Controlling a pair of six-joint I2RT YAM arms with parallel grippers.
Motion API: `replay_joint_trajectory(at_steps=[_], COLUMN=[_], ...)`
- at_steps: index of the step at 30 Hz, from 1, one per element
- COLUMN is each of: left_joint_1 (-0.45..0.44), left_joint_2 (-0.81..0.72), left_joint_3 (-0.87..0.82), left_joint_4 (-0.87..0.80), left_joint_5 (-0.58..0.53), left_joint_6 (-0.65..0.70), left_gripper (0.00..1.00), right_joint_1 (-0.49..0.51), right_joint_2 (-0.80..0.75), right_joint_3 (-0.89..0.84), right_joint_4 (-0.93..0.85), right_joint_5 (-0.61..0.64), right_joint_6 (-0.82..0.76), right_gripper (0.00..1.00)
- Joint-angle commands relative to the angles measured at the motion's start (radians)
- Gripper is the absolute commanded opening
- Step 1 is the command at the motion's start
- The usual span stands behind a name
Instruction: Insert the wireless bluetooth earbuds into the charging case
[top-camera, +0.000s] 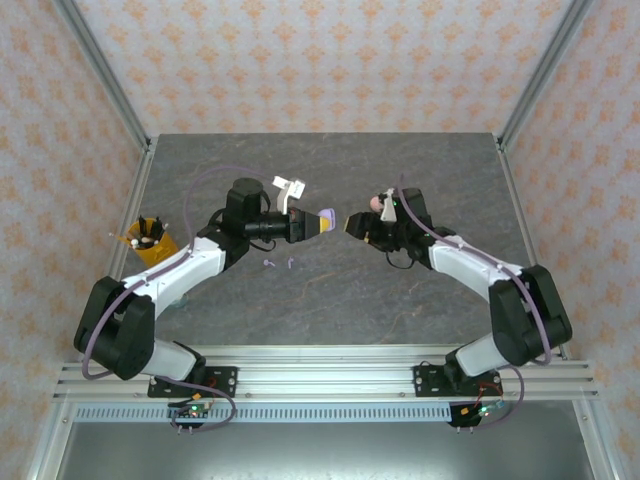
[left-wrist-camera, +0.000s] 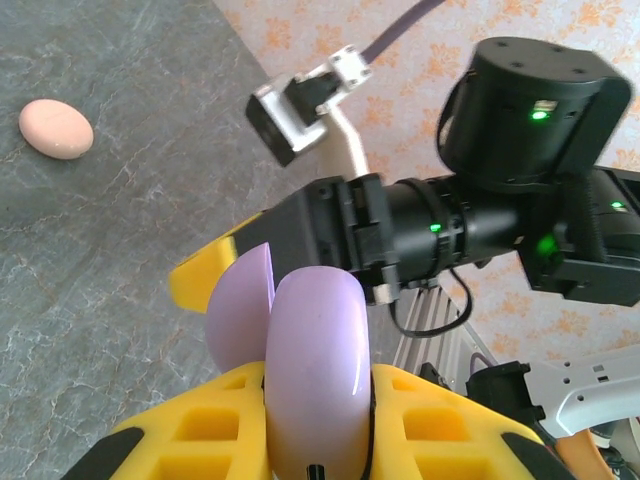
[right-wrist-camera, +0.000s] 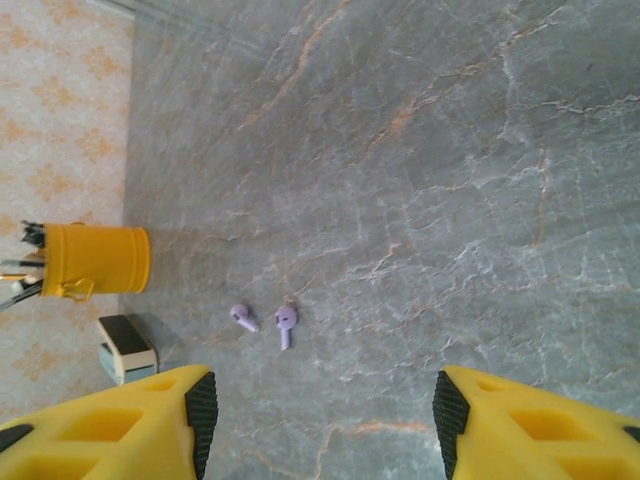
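My left gripper (top-camera: 318, 220) is shut on a lilac round charging case (left-wrist-camera: 315, 370), held above the table with its lid (left-wrist-camera: 240, 310) swung open. My right gripper (top-camera: 352, 224) faces it from the right, a small gap away, and stands open (right-wrist-camera: 322, 410) with nothing between its fingers. One of its yellow fingers (left-wrist-camera: 205, 272) shows just behind the case's lid. Two lilac earbuds (right-wrist-camera: 243, 318) (right-wrist-camera: 286, 324) lie side by side on the grey table, below the left gripper (top-camera: 270, 262) (top-camera: 291, 264). The pale pink earbuds are out of view.
A pink egg-shaped case (left-wrist-camera: 56, 128) lies on the table behind the right gripper (top-camera: 377, 203). A yellow cup of pens (top-camera: 150, 240) stands at the left edge, with a small box (right-wrist-camera: 127, 347) beside it. The patterned walls enclose the table (top-camera: 330, 300).
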Motion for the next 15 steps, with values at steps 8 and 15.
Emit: replay_joint_trajectory(at_steps=[8, 15], left_joint_1=[-0.001, -0.001], left_joint_2=[0.06, 0.085], left_joint_3=[0.047, 0.057], left_joint_4=[0.095, 0.162], left_joint_5=[0.08, 0.085], left_joint_6=[-0.035, -0.094], left_gripper=[0.09, 0.09], right_joint_1=[-0.015, -0.013], right_joint_2=[-0.164, -0.133], right_joint_3=[0.047, 0.07], right_joint_4=[0.009, 0.031], right_joint_5=[-0.236, -0.258], right_joint_6=[-0.073, -0.06], right_gripper=[0.53, 0.45])
